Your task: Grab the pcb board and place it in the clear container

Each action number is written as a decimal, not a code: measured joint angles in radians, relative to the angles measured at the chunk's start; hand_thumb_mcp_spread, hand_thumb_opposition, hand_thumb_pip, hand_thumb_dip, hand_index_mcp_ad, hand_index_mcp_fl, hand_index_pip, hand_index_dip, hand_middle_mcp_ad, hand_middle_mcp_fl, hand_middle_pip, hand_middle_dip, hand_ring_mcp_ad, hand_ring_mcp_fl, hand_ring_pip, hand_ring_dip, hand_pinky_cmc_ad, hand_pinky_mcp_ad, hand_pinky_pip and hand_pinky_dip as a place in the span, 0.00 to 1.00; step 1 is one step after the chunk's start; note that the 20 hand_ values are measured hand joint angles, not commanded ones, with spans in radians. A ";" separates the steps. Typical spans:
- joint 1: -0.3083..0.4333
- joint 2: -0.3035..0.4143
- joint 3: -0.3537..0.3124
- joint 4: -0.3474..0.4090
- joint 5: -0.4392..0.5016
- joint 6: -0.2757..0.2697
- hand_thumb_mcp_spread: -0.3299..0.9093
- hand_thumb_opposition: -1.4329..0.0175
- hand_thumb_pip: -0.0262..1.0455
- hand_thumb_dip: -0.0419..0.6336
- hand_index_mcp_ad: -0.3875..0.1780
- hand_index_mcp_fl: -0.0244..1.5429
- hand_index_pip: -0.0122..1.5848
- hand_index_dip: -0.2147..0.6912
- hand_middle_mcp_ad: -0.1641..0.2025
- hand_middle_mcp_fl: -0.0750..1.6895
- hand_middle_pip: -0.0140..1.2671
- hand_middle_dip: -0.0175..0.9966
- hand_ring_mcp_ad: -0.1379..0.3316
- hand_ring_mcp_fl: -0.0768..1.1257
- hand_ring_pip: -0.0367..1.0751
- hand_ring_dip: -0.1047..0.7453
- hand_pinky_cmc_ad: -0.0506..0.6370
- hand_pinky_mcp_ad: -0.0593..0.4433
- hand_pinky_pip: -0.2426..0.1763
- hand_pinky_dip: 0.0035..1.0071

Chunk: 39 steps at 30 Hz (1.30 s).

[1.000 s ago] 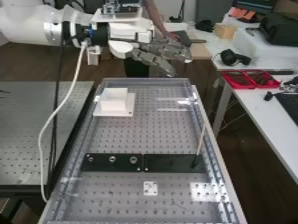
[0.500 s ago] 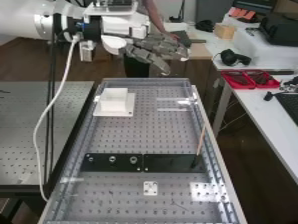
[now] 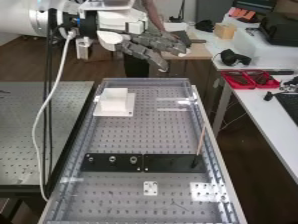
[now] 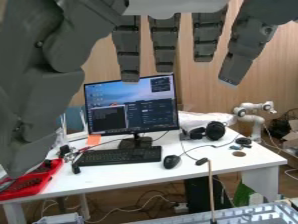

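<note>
- Robot hand [image 3: 155,42] is open, fingers loosely extended, beyond the white block [image 3: 114,102].
- Black plates [image 3: 169,163] lie side by side, this side of the white block.

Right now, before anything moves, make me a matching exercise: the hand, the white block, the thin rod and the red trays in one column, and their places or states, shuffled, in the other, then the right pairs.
Column one
1. The hand
2. The white block
3. The thin rod
4. The red trays

Column two
A. On a white table
B. Sticking up from a black plate
C. In the air, fingers extended
D. On a white base

Right pairs: 1-C, 2-D, 3-B, 4-A
</note>
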 joint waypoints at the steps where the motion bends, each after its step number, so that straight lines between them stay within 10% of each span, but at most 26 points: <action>1: 0.000 0.002 -0.002 0.001 0.001 -0.002 0.53 0.45 0.27 0.18 0.59 0.22 0.05 0.50 0.74 0.09 0.13 0.22 0.79 0.06 0.13 0.17 0.70 0.77 0.33 0.51; 39: 0.008 0.031 -0.023 0.006 0.008 -0.006 0.54 0.46 0.27 0.18 0.59 0.21 0.05 0.50 0.74 0.09 0.13 0.22 0.78 0.06 0.13 0.17 0.72 0.77 0.33 0.51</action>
